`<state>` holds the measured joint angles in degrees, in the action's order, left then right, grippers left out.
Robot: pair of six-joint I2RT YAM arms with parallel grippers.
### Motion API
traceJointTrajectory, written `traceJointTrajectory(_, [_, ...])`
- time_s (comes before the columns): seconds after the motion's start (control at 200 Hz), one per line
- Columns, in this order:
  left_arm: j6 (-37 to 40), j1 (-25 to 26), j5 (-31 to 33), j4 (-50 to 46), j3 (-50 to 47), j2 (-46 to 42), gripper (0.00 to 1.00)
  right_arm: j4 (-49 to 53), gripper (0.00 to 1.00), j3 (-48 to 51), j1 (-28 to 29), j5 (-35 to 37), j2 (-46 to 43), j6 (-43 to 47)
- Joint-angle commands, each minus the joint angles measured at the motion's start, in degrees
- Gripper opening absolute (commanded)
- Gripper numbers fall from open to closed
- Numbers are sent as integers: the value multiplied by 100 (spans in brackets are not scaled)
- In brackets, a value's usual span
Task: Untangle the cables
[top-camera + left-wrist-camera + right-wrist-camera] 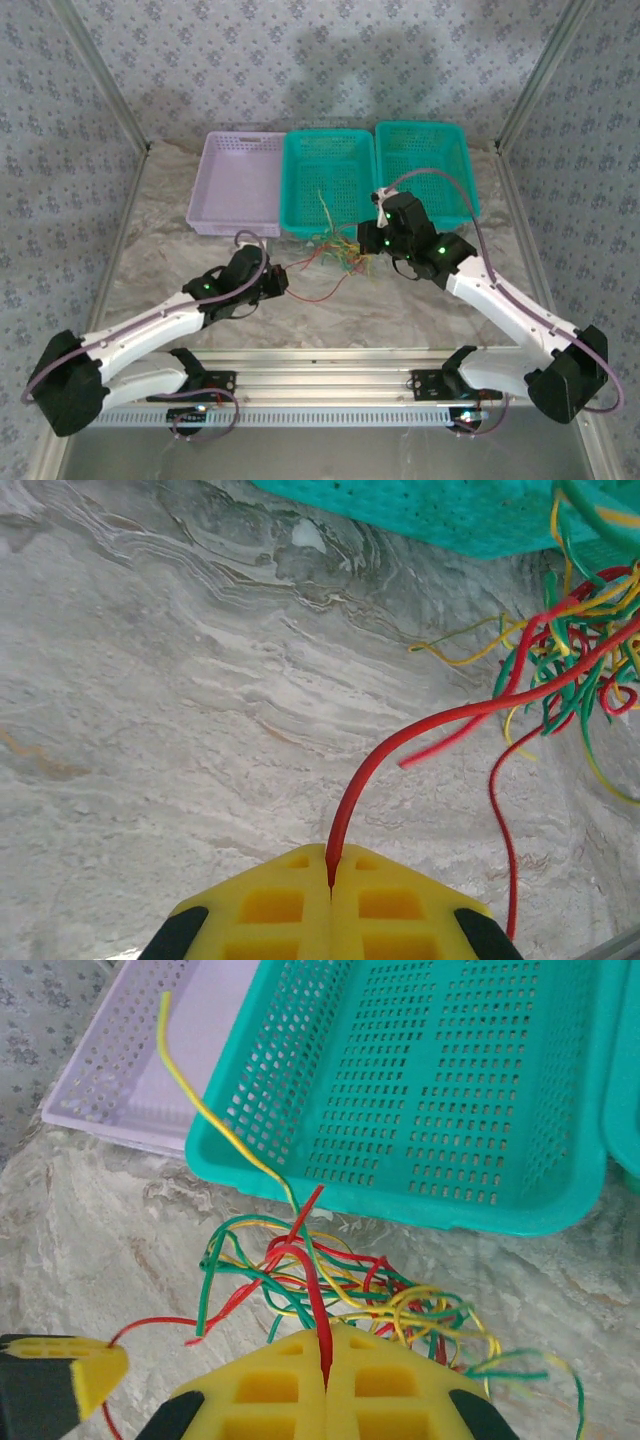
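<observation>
In the top view, the lilac basket (240,180) stands at the left of a row of three along the far side of the marbled surface (170,270). It touches the middle teal basket (330,170), which in turn touches the right teal basket (425,160).

Left of centre, the left tool (277,278) sits low over the surface, pointing right toward the cables (340,255). In its wrist view the two yellow pads (270,905) are pressed together with a red cable (400,735) pinched in the seam. That cable climbs out of the pads and bends toward the upper right of the frame, into the tangle of red, green and yellow.

The cables lie bunched in the middle of the top view, on the surface just in front of the middle teal basket. A few ends reach over its near rim.

To the right of the bunch, the right tool (375,240) leans in from the right. In its wrist view, it is closed on a red strand (318,1300), which runs straight up from the seam into the knot. Whether this strand and the red cable are one wire cannot be told. A yellow cable (205,1105) rises from the knot toward the upper left of that frame, across the corners of the teal and lilac baskets.
</observation>
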<state>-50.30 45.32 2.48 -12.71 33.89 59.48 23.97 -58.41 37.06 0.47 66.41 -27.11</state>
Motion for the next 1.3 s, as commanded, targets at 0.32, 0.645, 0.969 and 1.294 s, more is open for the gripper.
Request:
traceJointTrajectory(0.32, [1058,-411,-38,-1050,370,-1553,0,-3,0,311,-258,308,-225,-85])
traceJointTrajectory(0.645, [1631,-483,-183,-1564,816,-2679,0,-190,0,620,-461,501,-225,-273])
traceJointTrajectory(0.969, [2144,-494,570,-1943,1852,-2267,0,-772,0,1138,-388,170,-366,-444])
traceJointTrajectory(1.294, [2605,-918,2317,-989,2635,-1025,0,-1069,0,1282,-138,60,-634,-376])
